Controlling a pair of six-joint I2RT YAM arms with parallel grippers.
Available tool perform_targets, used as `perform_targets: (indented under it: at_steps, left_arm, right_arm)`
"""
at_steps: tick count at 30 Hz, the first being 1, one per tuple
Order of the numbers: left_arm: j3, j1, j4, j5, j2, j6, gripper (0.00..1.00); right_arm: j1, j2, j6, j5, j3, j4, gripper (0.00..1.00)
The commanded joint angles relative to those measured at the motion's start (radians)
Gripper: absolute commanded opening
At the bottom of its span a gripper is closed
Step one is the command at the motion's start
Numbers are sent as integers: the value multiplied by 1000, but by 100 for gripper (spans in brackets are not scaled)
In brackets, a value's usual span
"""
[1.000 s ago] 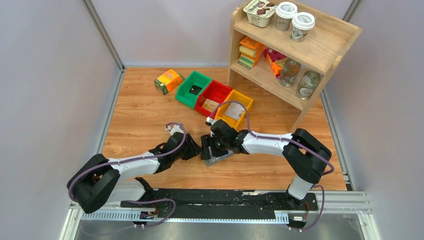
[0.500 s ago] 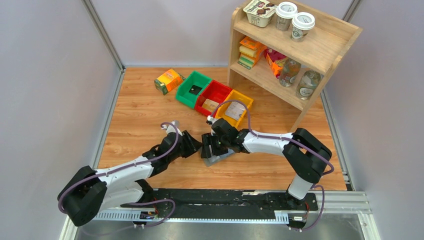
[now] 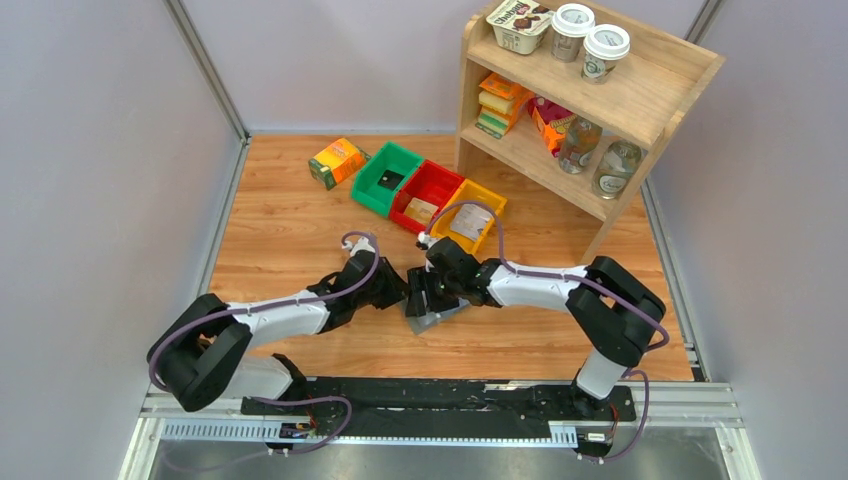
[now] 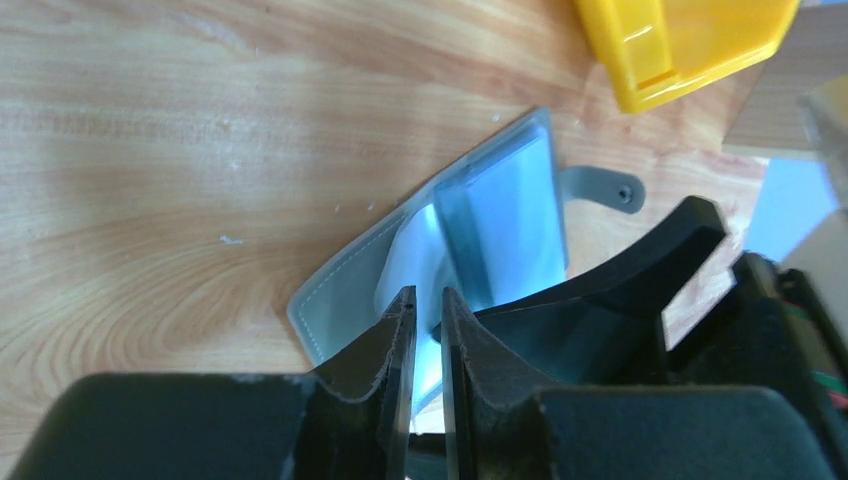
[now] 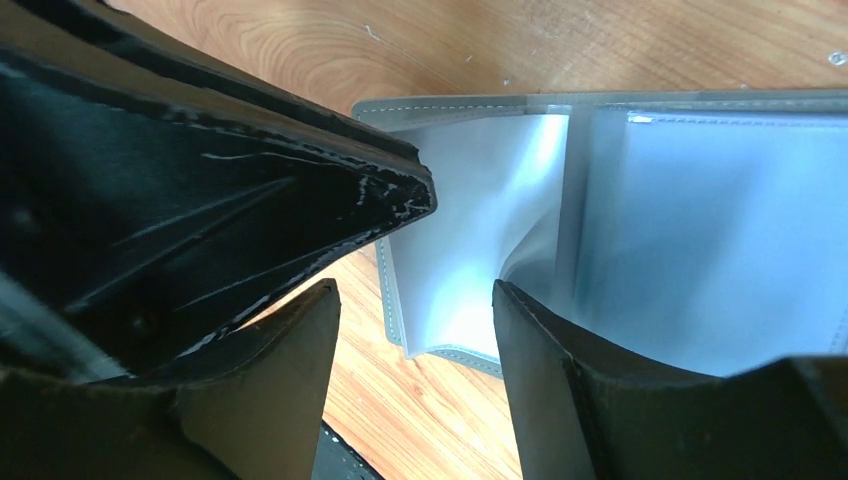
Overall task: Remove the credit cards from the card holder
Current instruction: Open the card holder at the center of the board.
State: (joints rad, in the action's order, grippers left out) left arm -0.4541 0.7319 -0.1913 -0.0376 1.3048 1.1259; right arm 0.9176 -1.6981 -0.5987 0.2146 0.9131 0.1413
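Nearly shut, the jaws of the left gripper (image 4: 427, 300) are seen with only a thin slit between them. They are set at the near edge of the card holder (image 4: 500, 215), over one of its clear pockets. Whether a card edge or merely pocket film is pinched in that slit cannot be told.

The card holder is laid open and flat on the table (image 4: 150, 150), blue-grey inside up, with its snap tab (image 4: 605, 187) stretched out at its far side. The right gripper (image 5: 415, 300) is held with its fingers well apart and nothing clamped between them. It is brought in over the card holder from the opposite side, with one finger seen low over the inner leaf in the left wrist view. The holder is probably being pinned so that it is not dragged along when a card is drawn out.

No credit cards can be made out. They are presumed to be hidden in the pockets, so the task is judged barely begun. A yellow bin (image 4: 690, 40) is stood beyond the card holder, apart from it.
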Motion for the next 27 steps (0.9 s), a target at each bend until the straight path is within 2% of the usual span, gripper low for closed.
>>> perform_targets:
  at_steps: [1,5,9,14,20,27]
  left_arm:
    - [12,8,6,41,22,21,22]
    - [6,8,39,41,63,12,22]
    - [-9,8,79,41,88,6,21]
    - [-8,8,105,13,76,11,21]
    - [0,8,130,-5,53,17,21]
    - [-5,8,124,4,65,11,21]
  right_arm:
    - [3,77,5,-40,-17,-36,63]
    - [3,149,16,-138,-16,30,64]
    - [1,202,13,-341,-14,131,67]
    - [-2,195,-6,-446,-2,228,68]
    - [-3,146,-23,-437,-5,242,68]
    - [-5,100,-16,-414,10,244,74]
